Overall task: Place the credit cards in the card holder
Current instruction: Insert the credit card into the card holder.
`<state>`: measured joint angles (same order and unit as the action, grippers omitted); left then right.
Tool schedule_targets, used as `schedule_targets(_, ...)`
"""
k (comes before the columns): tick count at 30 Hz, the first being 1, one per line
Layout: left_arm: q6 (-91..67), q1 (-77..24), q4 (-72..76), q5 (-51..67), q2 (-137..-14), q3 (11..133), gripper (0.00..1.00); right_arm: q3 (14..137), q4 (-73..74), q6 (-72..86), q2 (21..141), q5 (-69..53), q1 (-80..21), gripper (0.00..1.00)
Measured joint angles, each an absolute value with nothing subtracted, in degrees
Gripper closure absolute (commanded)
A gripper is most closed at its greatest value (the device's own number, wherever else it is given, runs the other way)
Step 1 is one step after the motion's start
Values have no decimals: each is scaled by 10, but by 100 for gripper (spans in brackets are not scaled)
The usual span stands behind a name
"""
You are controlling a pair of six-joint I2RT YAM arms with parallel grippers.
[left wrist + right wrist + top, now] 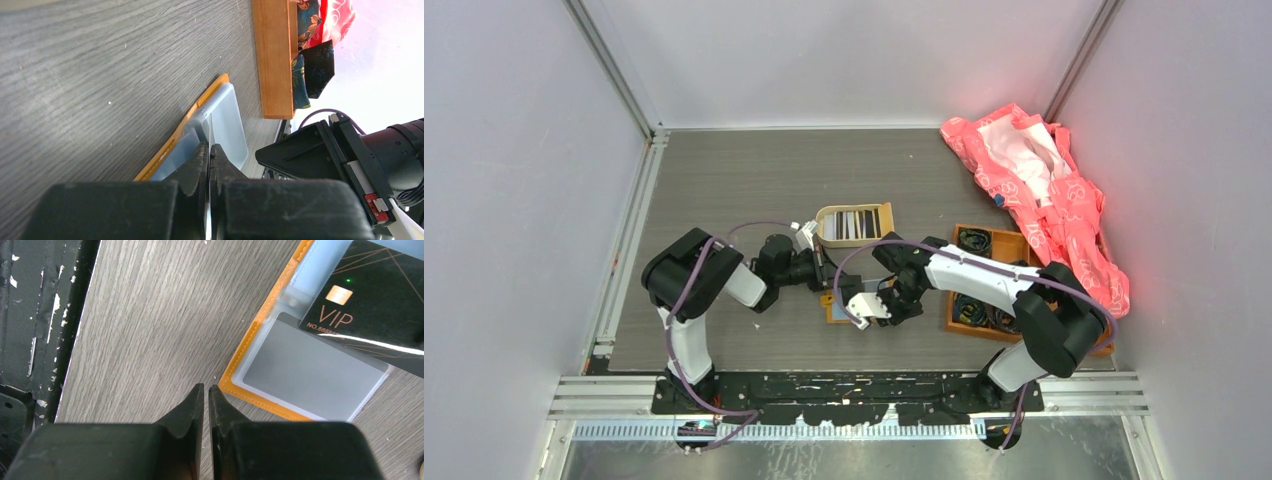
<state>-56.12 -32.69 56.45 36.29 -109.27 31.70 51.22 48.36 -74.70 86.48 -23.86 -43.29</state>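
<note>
Card holder just beside right pincer

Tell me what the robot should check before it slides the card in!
1. Card holder lying open: ok.
2. Left hand pinching the black card: ok, shut on it.
3. Card's corner inside a pocket: cannot tell; it overlaps the holder.
4. Right hand pressing the holder down: not ok; it is shut over bare table beside the orange corner.
5. Other cards waiting in the tin: ok.
</note>
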Motion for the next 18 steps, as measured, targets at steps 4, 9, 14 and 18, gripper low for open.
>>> schedule_targets(4,-572,-333,579,347,-1093,301,100,512,481,-736,865,-237,-425,83)
schedule_targets(9,-585,-339,592,334,-1094,294,100,512,475,-723,864,-231,-414,80)
schedule_targets(14,-595,-347,601,321,-1100,293,100,512,468,-714,859,-227,-404,79)
schedule_targets(18,-598,-354,605,312,-1100,291,100,512,465,-707,858,-225,-403,79)
